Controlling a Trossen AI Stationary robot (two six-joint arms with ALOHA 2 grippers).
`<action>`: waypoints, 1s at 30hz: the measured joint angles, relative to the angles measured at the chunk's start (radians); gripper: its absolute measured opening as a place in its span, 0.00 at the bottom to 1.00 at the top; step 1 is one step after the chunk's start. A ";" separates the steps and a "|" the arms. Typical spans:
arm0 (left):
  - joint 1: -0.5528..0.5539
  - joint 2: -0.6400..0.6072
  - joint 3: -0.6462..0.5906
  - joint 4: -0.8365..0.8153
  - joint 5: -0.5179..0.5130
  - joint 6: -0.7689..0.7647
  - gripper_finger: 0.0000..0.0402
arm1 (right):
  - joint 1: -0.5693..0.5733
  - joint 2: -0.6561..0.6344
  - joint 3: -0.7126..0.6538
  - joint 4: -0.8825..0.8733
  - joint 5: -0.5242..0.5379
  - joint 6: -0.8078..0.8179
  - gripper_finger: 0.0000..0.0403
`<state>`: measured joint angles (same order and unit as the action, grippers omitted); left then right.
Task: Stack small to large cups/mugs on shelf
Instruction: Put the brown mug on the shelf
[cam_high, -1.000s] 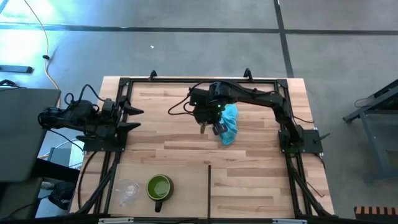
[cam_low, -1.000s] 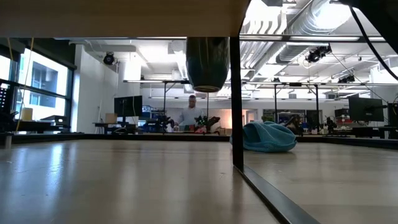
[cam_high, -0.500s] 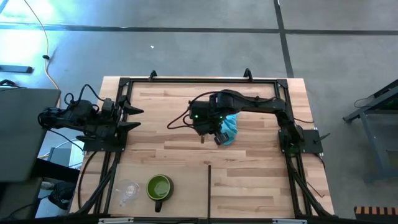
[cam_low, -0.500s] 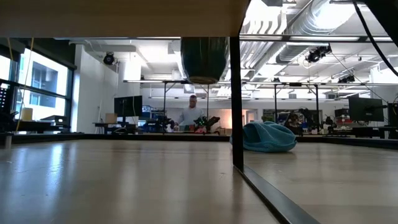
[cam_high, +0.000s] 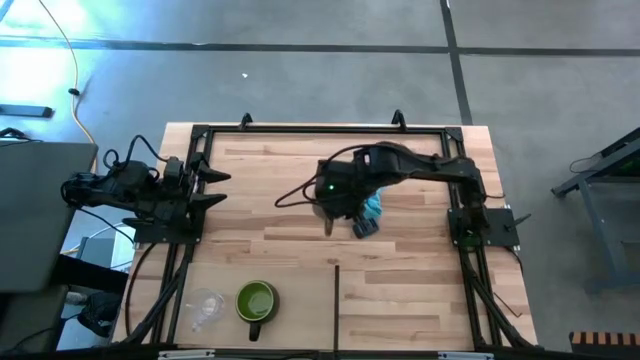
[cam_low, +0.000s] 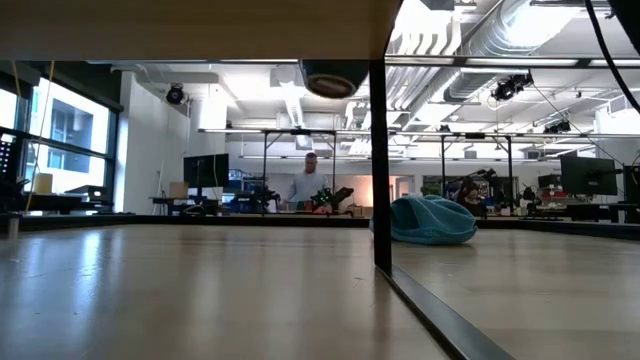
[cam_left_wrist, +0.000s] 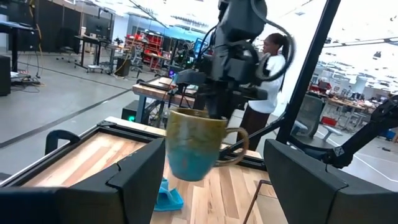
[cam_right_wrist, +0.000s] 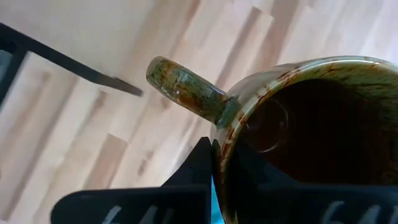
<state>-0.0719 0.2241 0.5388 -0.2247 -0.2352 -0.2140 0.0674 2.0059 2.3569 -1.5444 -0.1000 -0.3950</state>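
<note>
My right gripper is over the table's middle, shut on the brown mug, which is held high above the wood. The mug's base shows at the top of the low view. The green mug and the tiny clear cup stand on their bases on the pale wooden shelf at the near edge. My left gripper waits open at the table's left side. My right gripper holds the brown mug by its rim, next to the handle. One finger lies on the outside of the wall; the other is inside the mug. The fingers come from above, pointing down. The mug hangs upright, clear of the table.
A light-blue cloth lies bunched on the table just right of the held mug. Black frame rails run round the table's edges. A dark upright post stands under the shelf. A person stands in the room behind.
My right gripper has risen with the brown mug and gone a little toward the table's near edge. In the low view the mug has climbed until only its base shows. The mug stays upright.
</note>
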 joint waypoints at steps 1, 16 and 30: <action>0.000 0.000 0.000 0.000 0.000 0.000 0.65 | 0.007 -0.003 0.000 0.006 -0.007 0.004 0.01; 0.000 0.000 0.000 0.046 -0.007 0.000 0.65 | 0.096 -0.040 0.000 0.108 -0.029 0.032 0.01; 0.000 0.000 0.000 0.043 -0.013 -0.003 0.65 | 0.128 -0.040 -0.001 0.146 -0.064 0.155 0.01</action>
<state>-0.0719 0.2245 0.5392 -0.1814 -0.2477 -0.2165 0.1952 1.9663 2.3562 -1.3984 -0.1637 -0.2403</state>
